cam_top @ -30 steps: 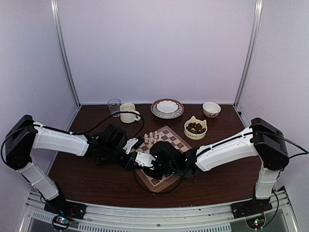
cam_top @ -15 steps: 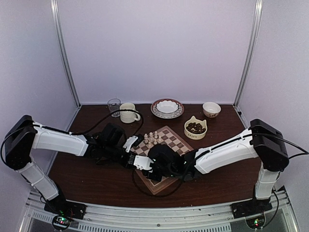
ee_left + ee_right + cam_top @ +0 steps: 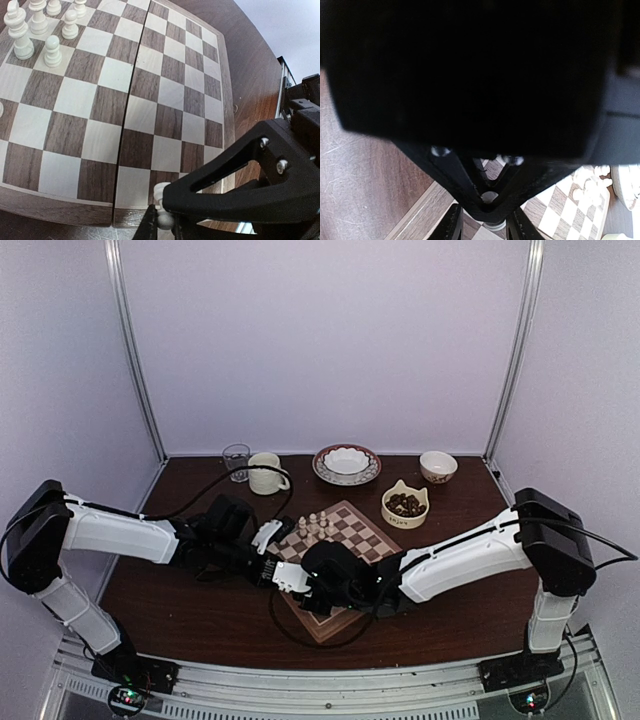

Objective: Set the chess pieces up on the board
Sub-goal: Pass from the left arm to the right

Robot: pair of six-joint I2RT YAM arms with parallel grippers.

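The board (image 3: 350, 532) lies mid-table, with a few chess pieces (image 3: 315, 525) standing near its far-left corner; the left wrist view shows these chess pieces (image 3: 37, 30) at its top left. At the board's near-left edge my left gripper (image 3: 164, 221) is shut on one pale piece (image 3: 161, 192). My right gripper (image 3: 486, 227) has come in over the same spot. Its fingers (image 3: 451, 226) stand apart on either side of the left fingertips and the held piece (image 3: 493, 225). The left gripper's black body fills most of the right wrist view. In the top view both grippers meet at the board's near-left rim (image 3: 285, 592).
Along the back stand a glass (image 3: 236, 460), a cream mug (image 3: 265, 473), a patterned plate holding a white bowl (image 3: 346, 464) and a small bowl (image 3: 438, 466). A cat-shaped bowl of dark pieces (image 3: 405, 505) sits just right of the board. Cables loop over the table near the grippers.
My right gripper has barely moved and still overlaps the left gripper, and its fingers have narrowed. The left gripper has stayed shut on its piece.
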